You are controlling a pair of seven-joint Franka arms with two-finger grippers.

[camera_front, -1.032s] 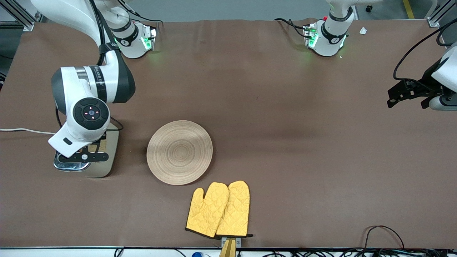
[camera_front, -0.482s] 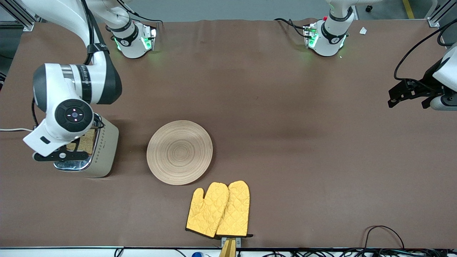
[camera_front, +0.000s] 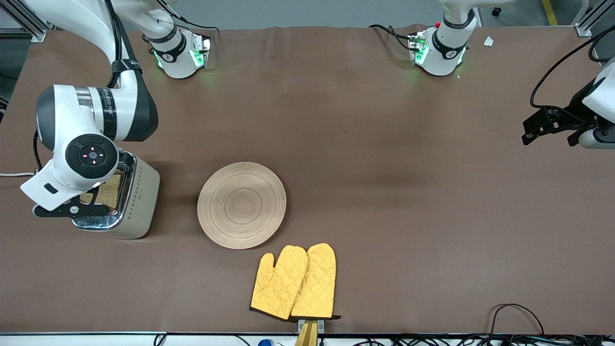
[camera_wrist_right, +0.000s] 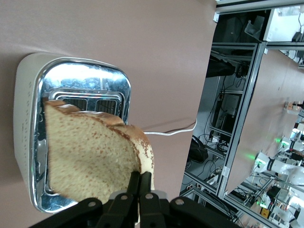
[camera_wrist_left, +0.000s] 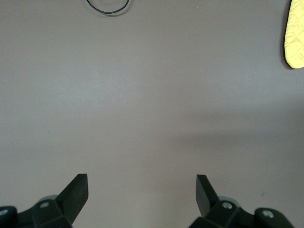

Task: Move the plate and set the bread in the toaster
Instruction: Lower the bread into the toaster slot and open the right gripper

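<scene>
over toaster (camera_front: pixel 126 204): right gripper (camera_wrist_right: pixel 139 187) fingers pinch bread (camera_wrist_right: pixel 92 156), slots unfilled; left gripper (camera_wrist_left: pixel 141 192) fingers wide, waiting.

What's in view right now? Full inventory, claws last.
toaster: 1, chrome top and cream sides, at the right arm's end of the table
bread: 1 slice, speckled brown, held over the toaster
plate: 1, light wood, beside the toaster
oven mitts: 2, yellow, nearer the front camera than the plate
white cord: 1, running from the toaster to the table edge
right claw: shut on the bread, over the toaster
left claw: open, over bare table at the left arm's end, waiting
</scene>
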